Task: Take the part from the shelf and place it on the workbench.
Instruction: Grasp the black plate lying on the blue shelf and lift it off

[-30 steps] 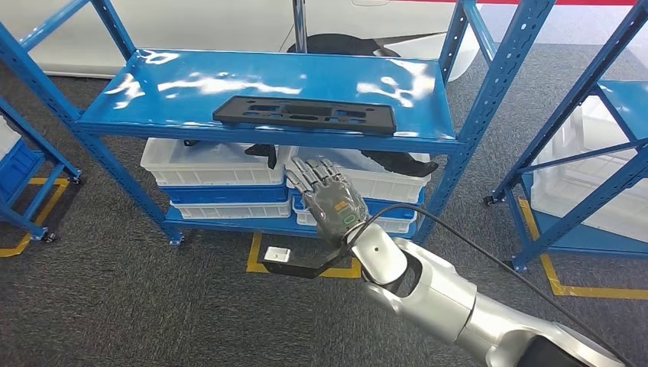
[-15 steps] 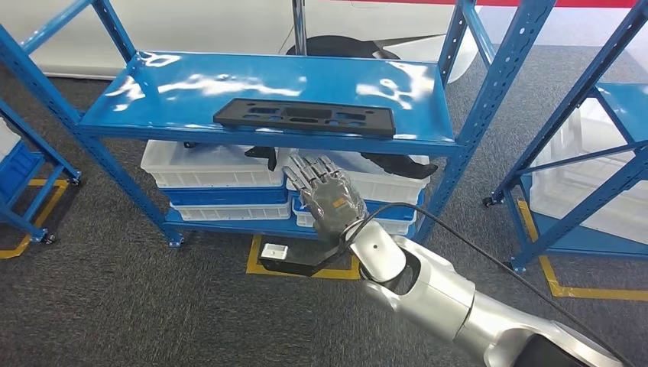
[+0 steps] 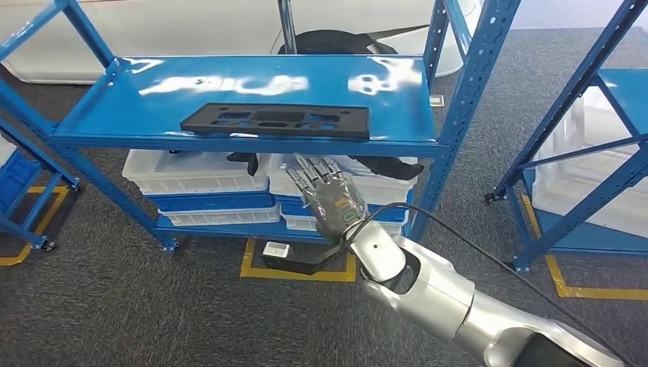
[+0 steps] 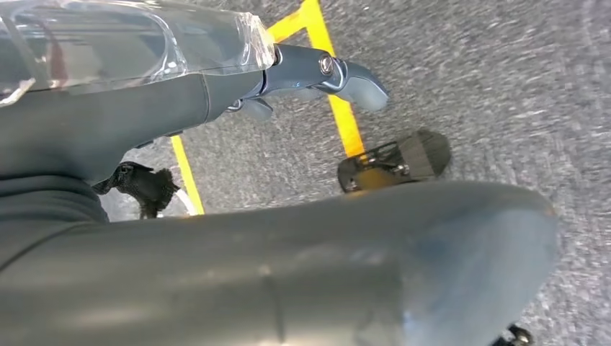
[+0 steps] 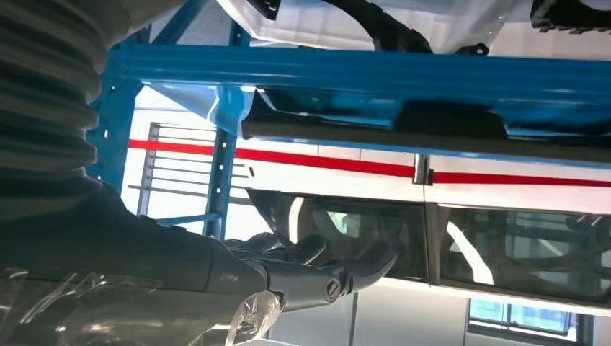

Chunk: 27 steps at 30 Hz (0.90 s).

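Part (image 3: 275,121) on shelf (image 3: 115,122); right hand (image 3: 330,197) empty, no legible writing.

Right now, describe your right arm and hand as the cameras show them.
The right arm is silver, built of rounded segments with dark gaps at the joints. A black cable loops along it to the wrist. The right hand is grey with darker segmented fingers and a small green-ringed marking on its back. The right wrist view shows a grey ribbed cover and clear plastic wrap.

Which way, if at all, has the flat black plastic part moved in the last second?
No. The flat black plastic part keeps its place along the blue metal shelf's front edge; the whole view shifted.
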Available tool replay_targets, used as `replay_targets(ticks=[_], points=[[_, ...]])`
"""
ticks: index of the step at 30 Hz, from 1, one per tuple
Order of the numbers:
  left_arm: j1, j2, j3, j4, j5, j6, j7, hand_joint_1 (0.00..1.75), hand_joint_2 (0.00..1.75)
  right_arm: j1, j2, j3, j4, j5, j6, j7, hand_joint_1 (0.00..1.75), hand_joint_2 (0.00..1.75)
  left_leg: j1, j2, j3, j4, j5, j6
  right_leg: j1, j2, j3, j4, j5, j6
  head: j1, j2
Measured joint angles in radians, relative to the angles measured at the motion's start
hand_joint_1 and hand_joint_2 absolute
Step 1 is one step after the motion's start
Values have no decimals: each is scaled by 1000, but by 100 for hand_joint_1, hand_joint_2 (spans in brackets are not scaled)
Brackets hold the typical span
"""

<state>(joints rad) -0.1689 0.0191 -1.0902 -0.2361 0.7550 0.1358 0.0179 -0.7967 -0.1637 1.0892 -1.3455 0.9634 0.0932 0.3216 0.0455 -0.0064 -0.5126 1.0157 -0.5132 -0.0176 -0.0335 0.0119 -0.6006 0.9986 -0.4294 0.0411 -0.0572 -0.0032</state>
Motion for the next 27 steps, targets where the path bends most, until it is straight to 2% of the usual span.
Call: replay_targets(ticks=[2, 3, 4, 5, 6, 7, 8, 9, 10, 11, 12, 14, 15, 16, 18, 19, 20, 22, 23, 24, 25, 26, 27], points=[[-1, 0, -3, 0, 0, 0, 0, 0, 0, 0, 1, 0, 0, 0, 0, 0, 0, 175, -9, 2, -95, 160, -47, 9, 8, 0, 8, 0, -9, -11, -2, 0], [1, 0, -5, 0, 0, 0, 0, 0, 0, 1, 2, 0, 0, 0, 0, 0, 0, 175, -15, 2, -145, 230, -58, 15, 13, 0, 14, 0, -14, -16, -2, 0], [3, 0, -6, 0, 0, 1, 0, 0, 0, 2, 2, 0, 0, 0, 0, 0, 0, 175, -22, 2, -182, 267, -51, 23, 20, 1, 21, 0, -20, -20, -2, 0], [4, 0, -6, 0, 0, 1, 0, 0, 0, 2, 3, 0, 0, 0, 0, 0, 0, 175, -30, 2, -200, 264, -22, 35, 27, 3, 31, -1, -27, -23, -2, 0], [5, 0, -6, 0, 0, 1, 0, 0, 0, 2, 4, 1, 1, 0, 0, -1, 0, 175, -40, 1, -197, 219, 25, 50, 34, 4, 44, -1, -35, -26, -3, 0], [6, 0, -6, 0, 0, 2, 0, 0, 0, 1, 6, 1, 1, 0, 0, -1, 0, 175, -51, 1, -181, 147, 82, 69, 40, 5, 57, -2, -44, -29, -2, 0], [6, 1, -6, 1, 0, 2, 0, 0, 0, -1, 7, 1, 2, 0, -1, -1, 0, 175, -62, 1, -161, 81, 125, 90, 46, 5, 69, -4, -52, -30, -2, 0], [5, 2, -7, 2, 0, 3, 0, 0, 0, -3, 10, 1, 3, 0, -1, -1, 0, 175, -72, 2, -142, 25, 152, 108, 48, 6, 77, -8, -58, -30, -1, 0], [4, 3, -6, 2, 0, 4, 0, 0, 0, -3, 12, 2, 4, 0, -1, -2, 0, 175, -80, 2, -128, -11, 160, 123, 47, 6, 83, -14, -62, -28, -1, 0], [3, 4, -6, 4, 0, 5, 0, 0, 0, -3, 13, 2, 5, 0, -2, -2, 0, 175, -84, 3, -119, -30, 155, 132, 46, 5, 85, -16, -59, -24, -1, 0], [3, 3, -6, 4, 0, 6, 0, 0, 0, -2, 15, 2, 5, 0, -2, -2, 0, 175, -85, 2, -107, -50, 151, 135, 43, 4, 88, -17, -54, -21, -2, 0], [4, 2, -6, 5, 0, 7, 1, 0, 0, -2, 16, 2, 5, 0, -3, -3, 0, 175, -77, 1, -75, -82, 149, 131, 44, 1, 90, 3, -57, -13, -2, 0], [3, 2, -6, 5, 0, 8, 2, 0, 0, -4, 17, 3, 5, 0, -3, -5, 0, 175, -72, -1, -59, -91, 147, 128, 43, 0, 78, 32, -71, -7, -2, 0], [2, 2, -6, 5, 0, 8, 2, 0, 0, -5, 17, 3, 5, 1, -3, -6, 0, 175, -68, -2, -45, -98, 145, 122, 40, 0, 51, 80, -92, 0, -2, 0], [2, 1, -6, 5, 0, 8, 2, 0, 0, -2, 17, 6, 5, 1, -4, -9, 0, 175, -63, -3, -31, -99, 132, 113, 32, -1, -32, 199, -133, 13, 0, 0], [4, 0, -7, 5, 0, 8, 2, 0, 0, 1, 17, 8, 6, 2, -4, -10, 0, 175, -61, -4, -24, -99, 125, 107, 27, -1, -67, 235, -136, 18, 0, 0], [6, 0, -7, 5, 0, 8, 2, 0, 0, 4, 17, 11, 6, 2, -4, -12, 0, 175, -58, -4, -16, -98, 117, 102, 24, -2, -87, 239, -121, 22, 0, 0], [10, 0, -7, 5, 1, 8, 2, 0, 0, 6, 18, 15, 6, 2, -3, -16, 0, 175, -53, -4, 2, -97, 101, 92, 18, -5, -82, 172, -53, 29, 1, 0], [10, 0, -6, 5, 1, 8, 2, 0, 0, 6, 19, 16, 6, 2, -3, -18, 0, 175, -51, -4, 11, -95, 93, 86, 16, -6, -62, 110, -5, 33, 1, 0], [10, 0, -6, 5, 1, 8, 2, 0, 0, 6, 19, 18, 6, 2, -3, -21, 0, 175, -49, -4, 17, -95, 85, 81, 15, -7, -43, 58, 27, 35, 1, 0], [8, 0, -6, 5, 2, 8, 2, 0, 0, 5, 21, 19, 7, 2, -2, -23, 0, 175, -49, -3, 21, -92, 78, 75, 16, -8, -29, 13, 38, 33, 2, 0], [6, 0, -6, 6, 3, 8, 2, 0, 0, 6, 24, 22, 7, 2, -1, -26, 0, 175, -49, -3, 22, -89, 69, 68, 18, -10, -17, -23, 51, 26, 2, 0], [5, 0, -6, 6, 4, 8, 2, 0, 0, 7, 26, 24, 8, 2, 0, -28, 0, 175, -50, -2, 22, -86, 64, 62, 21, -10, -15, -32, 41, 14, 2, 0]])
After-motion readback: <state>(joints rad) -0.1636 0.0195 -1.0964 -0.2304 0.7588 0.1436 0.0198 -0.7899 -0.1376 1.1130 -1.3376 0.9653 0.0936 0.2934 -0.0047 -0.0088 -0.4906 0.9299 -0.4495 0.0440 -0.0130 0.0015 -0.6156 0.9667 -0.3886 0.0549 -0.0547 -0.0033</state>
